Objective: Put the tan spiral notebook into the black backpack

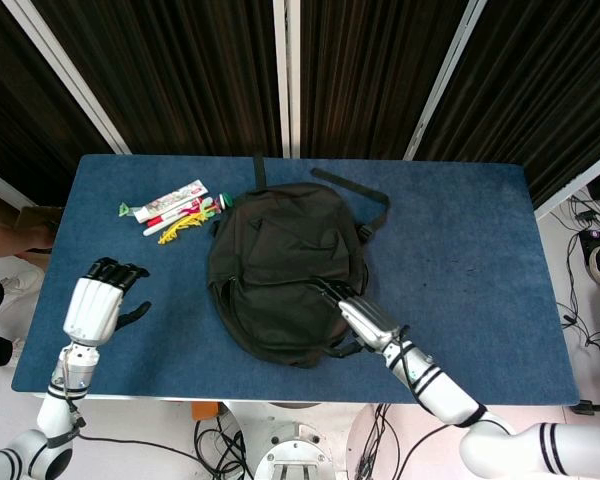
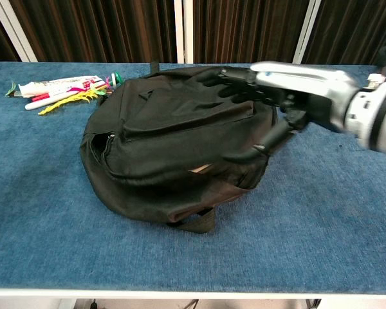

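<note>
The black backpack (image 1: 280, 262) (image 2: 174, 135) lies flat in the middle of the blue table, its flap down over the opening. Only a thin tan sliver of the spiral notebook (image 2: 200, 168) shows in the slit at the front; the head view hides it entirely. My right hand (image 1: 365, 318) (image 2: 289, 96) hovers at the bag's right side with fingers spread, fingertips (image 2: 228, 78) over the top of the flap and thumb by the rim, holding nothing. My left hand (image 1: 98, 303) is far left over the bare table, fingers apart and empty, away from the bag.
A pile of markers, pens and a tube (image 1: 170, 210) (image 2: 58, 90) lies left of and behind the bag. The backpack strap (image 1: 355, 190) trails toward the back right. A person's arm (image 1: 10, 240) shows at the left table edge.
</note>
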Motion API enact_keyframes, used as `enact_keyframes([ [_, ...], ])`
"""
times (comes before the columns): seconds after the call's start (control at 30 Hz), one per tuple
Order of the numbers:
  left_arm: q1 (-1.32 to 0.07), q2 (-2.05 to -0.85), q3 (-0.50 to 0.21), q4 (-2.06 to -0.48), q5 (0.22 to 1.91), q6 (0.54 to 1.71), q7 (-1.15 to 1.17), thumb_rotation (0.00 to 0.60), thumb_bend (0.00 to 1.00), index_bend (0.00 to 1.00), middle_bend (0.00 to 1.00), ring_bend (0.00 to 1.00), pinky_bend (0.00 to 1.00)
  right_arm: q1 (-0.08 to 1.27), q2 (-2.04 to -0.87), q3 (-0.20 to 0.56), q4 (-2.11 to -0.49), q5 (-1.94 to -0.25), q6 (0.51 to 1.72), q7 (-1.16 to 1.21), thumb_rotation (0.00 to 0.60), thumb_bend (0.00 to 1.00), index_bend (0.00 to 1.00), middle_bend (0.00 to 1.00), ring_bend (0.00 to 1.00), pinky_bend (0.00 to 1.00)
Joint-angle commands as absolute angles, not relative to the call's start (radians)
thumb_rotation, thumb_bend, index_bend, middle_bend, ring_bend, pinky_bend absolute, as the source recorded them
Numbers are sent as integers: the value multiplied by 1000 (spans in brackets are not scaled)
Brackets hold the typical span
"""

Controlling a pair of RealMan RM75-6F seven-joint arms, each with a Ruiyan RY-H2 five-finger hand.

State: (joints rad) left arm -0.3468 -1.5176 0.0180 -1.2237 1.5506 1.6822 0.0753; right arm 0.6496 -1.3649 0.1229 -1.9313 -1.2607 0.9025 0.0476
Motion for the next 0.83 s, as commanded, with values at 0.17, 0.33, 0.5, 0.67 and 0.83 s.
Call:
enact_keyframes([
  [0.17, -264, -1390, -30, -1349, 1439, 1652, 65, 600, 0, 413, 461, 448, 331, 491, -1104, -18, -1964, -1588, 1073, 273, 600, 206, 0, 12, 0, 0],
  [0.33, -210, -1311, -15, -1375, 1431, 1650, 13, 600, 0, 393, 396, 355, 250, 348, -1012, -50, -1869, -1622, 1293, 161, 600, 320, 2, 106, 0, 0],
  [0.5, -158, -1172, 47, -1489, 1410, 1575, -18, 600, 0, 273, 246, 200, 182, 217, -1005, -40, -1771, -1564, 1474, 58, 600, 327, 10, 105, 0, 0],
  [0.67, -95, -1138, 71, -1522, 1434, 1621, -26, 600, 0, 260, 230, 180, 177, 135, -1031, -45, -1653, -1551, 1563, 169, 600, 327, 10, 101, 0, 0],
  [0.83, -37, -1151, 88, -1529, 1475, 1680, -28, 600, 0, 260, 230, 181, 177, 81, -1076, -52, -1548, -1571, 1620, 283, 600, 327, 10, 102, 0, 0],
])
